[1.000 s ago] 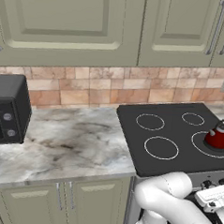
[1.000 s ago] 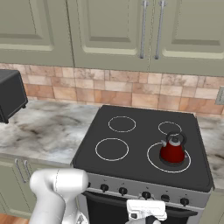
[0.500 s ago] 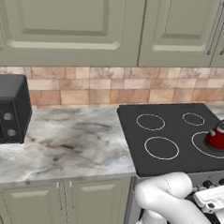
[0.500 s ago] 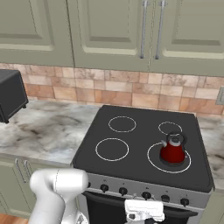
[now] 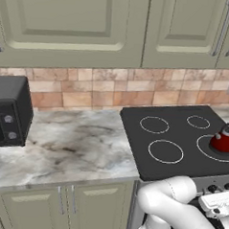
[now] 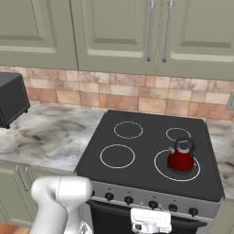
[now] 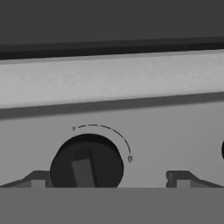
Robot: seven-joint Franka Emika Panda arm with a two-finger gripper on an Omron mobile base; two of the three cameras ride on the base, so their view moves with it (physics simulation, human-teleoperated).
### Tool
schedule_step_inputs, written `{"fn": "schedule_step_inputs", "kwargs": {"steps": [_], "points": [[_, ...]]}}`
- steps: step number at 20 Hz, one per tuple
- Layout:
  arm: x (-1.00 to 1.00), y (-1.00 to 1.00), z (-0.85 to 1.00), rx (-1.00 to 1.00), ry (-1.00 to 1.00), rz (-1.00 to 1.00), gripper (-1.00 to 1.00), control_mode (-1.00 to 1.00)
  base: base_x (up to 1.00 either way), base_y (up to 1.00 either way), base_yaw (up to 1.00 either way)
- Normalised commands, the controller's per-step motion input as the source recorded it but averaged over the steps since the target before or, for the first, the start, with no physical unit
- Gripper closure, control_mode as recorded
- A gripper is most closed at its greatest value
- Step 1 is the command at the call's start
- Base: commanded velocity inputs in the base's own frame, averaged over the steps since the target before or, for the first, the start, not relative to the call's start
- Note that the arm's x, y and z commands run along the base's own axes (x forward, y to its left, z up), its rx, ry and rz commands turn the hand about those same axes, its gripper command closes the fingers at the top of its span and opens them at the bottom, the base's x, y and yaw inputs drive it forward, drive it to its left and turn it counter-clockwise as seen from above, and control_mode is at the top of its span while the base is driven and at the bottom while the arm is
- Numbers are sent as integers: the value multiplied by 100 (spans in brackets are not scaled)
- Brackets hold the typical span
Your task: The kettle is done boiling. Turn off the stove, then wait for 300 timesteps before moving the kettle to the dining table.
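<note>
Hand view — gripper (image 7: 107,179) agape before knob (image 7: 86,164)

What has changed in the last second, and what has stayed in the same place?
The gripper let go: its fingers now stand wide apart on either side of a black stove knob, and the hand has backed slightly off the stove front. The kettle stayed on its front right burner.

A black microwave (image 5: 8,111) stands on the marbled countertop (image 5: 71,142), at its left end against the tiled backsplash (image 5: 103,89). Pale green upper cabinets (image 5: 93,24) hang above the backsplash, and matching lower cabinets (image 5: 58,206) sit beneath the countertop.
</note>
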Motion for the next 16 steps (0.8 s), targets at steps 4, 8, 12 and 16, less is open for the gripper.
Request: {"fn": "schedule_step_inputs", "kwargs": {"steps": [4,8,12,16], "points": [[-38,-18,0,6,0,-7,-100,-100,0,0,0],[-34,-17,0,7,0,-8,-100,-100,0,0,0],[-43,-26,0,8,0,-11,-100,-100,0,0,0],[-46,-26,0,6,-1,-11,-100,-100,0,0,0]]}}
